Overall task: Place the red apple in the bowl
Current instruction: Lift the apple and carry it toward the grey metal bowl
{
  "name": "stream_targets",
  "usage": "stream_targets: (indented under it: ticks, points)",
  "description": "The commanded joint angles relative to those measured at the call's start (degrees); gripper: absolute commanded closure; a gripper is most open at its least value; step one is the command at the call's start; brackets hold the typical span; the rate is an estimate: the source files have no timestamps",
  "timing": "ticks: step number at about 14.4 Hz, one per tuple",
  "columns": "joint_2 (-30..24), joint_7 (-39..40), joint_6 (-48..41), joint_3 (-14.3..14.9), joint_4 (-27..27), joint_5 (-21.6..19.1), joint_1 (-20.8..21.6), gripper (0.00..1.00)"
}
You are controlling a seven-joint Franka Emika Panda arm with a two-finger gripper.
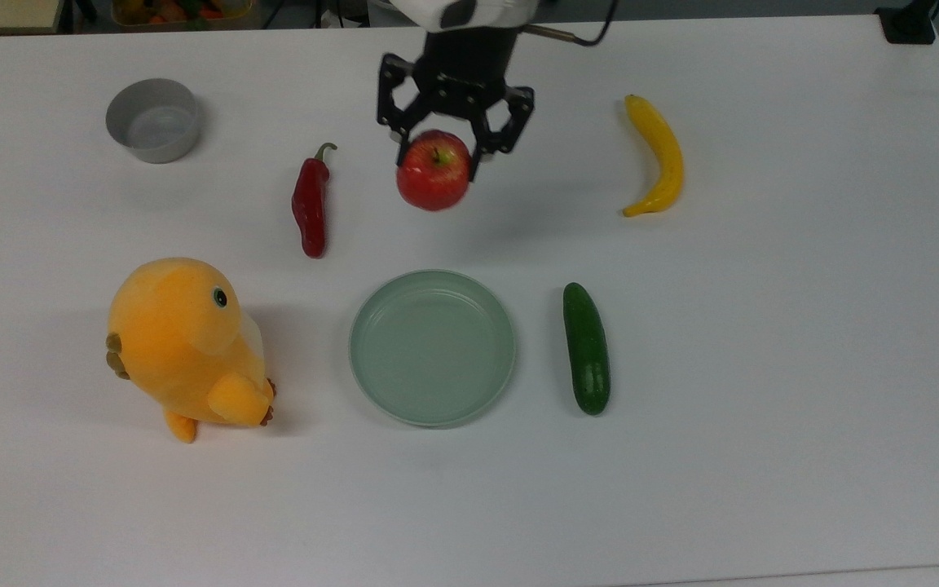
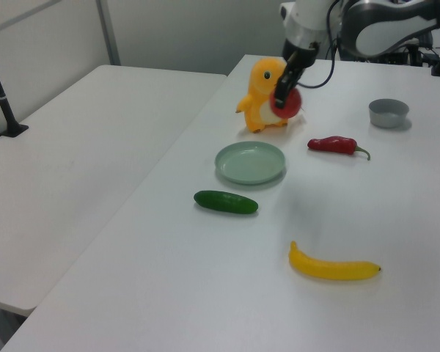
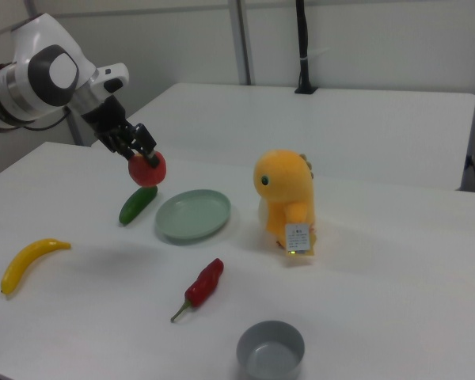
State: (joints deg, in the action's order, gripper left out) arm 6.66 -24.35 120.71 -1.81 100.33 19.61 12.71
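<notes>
My gripper (image 1: 435,159) is shut on the red apple (image 1: 434,178), holding it in the air above the table, to the right of the red chili pepper (image 1: 310,200) in the top view. The apple (image 2: 292,104) also shows in the left view in front of the plush toy, and the apple (image 3: 146,168) hangs from the gripper (image 3: 140,152) in the right view. The small grey bowl (image 1: 152,119) stands at the top view's upper left, far from the apple; the same bowl (image 2: 388,112) (image 3: 271,349) holds nothing.
A pale green dish (image 1: 432,347) lies mid-table with a cucumber (image 1: 586,348) to the top view's right of it. A yellow banana (image 1: 659,155) lies at the upper right. An orange plush toy (image 1: 184,346) stands at the left. The table (image 1: 804,342) has free room at its right and front.
</notes>
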Motion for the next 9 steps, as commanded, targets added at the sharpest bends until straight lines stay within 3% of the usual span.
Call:
stream_targets:
  ticks: [1,3,9]
  points:
    - [-8.3,7.3,-3.9,2.2,8.0,-4.6,-3.3,0.77]
    - [-11.0,14.8,-7.8,6.6,9.2,-9.2,-5.1,0.77]
    - [-15.0,33.3,-14.5,21.8,12.9,-9.4,-4.3,0.77]
